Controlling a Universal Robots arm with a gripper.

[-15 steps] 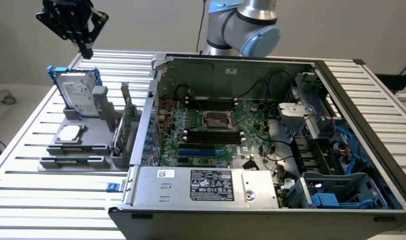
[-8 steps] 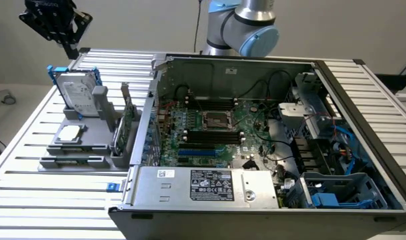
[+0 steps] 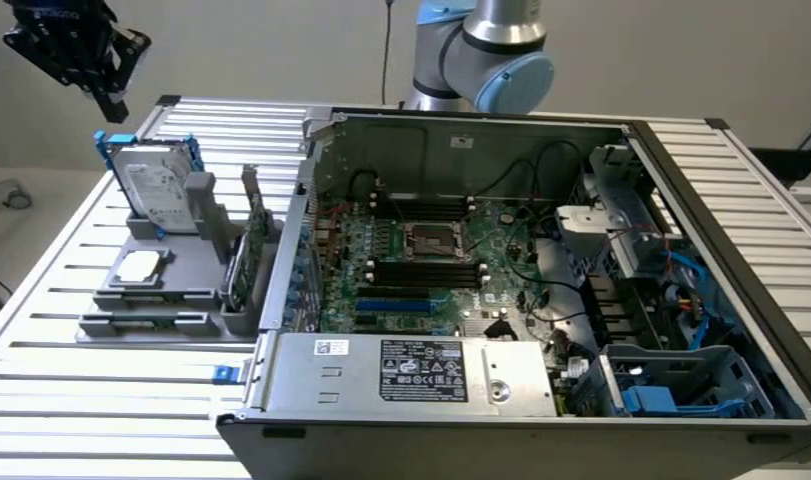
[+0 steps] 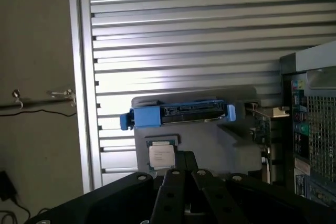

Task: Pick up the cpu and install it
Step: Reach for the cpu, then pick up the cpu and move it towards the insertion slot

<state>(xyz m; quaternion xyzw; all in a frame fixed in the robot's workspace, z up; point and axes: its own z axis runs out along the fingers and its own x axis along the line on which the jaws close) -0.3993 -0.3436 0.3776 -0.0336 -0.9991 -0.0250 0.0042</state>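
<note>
Hanging in the air by the far corner of the slatted aluminium table point(image 3: 58, 380) on the exterior view's left, the black gripper point(image 3: 108, 100) has its fingers pressed together, and they pinch nothing. It is well apart from everything on the table.

Below it, along the table's edge on the exterior view's left, sits a grey parts holder point(image 3: 165, 295). A silver hard drive point(image 3: 158, 185) in a blue bracket stands upright at the holder's far end. The cpu point(image 3: 138, 265), a small pale square chip, lies flat in a recess of the holder just in front of the hard drive, nearer the table's front edge. In the wrist view the cpu point(image 4: 161, 155) shows just past the closed gripper point(image 4: 184, 174), with the blue bracket of the hard drive point(image 4: 178, 114) beyond it. A green circuit card point(image 3: 252, 250) stands on edge on the holder's side nearest the computer.

To the exterior view's right of the holder, an open computer case point(image 3: 512, 440) covers the middle of the table. The motherboard point(image 3: 392, 300) lies on its floor, with the cpu socket point(image 3: 432, 238) near the board's centre. A silver power supply point(image 3: 419, 372) with a label runs along the case's front wall, and a blue drive cage point(image 3: 685, 385) fills the front corner on the exterior view's right.
</note>
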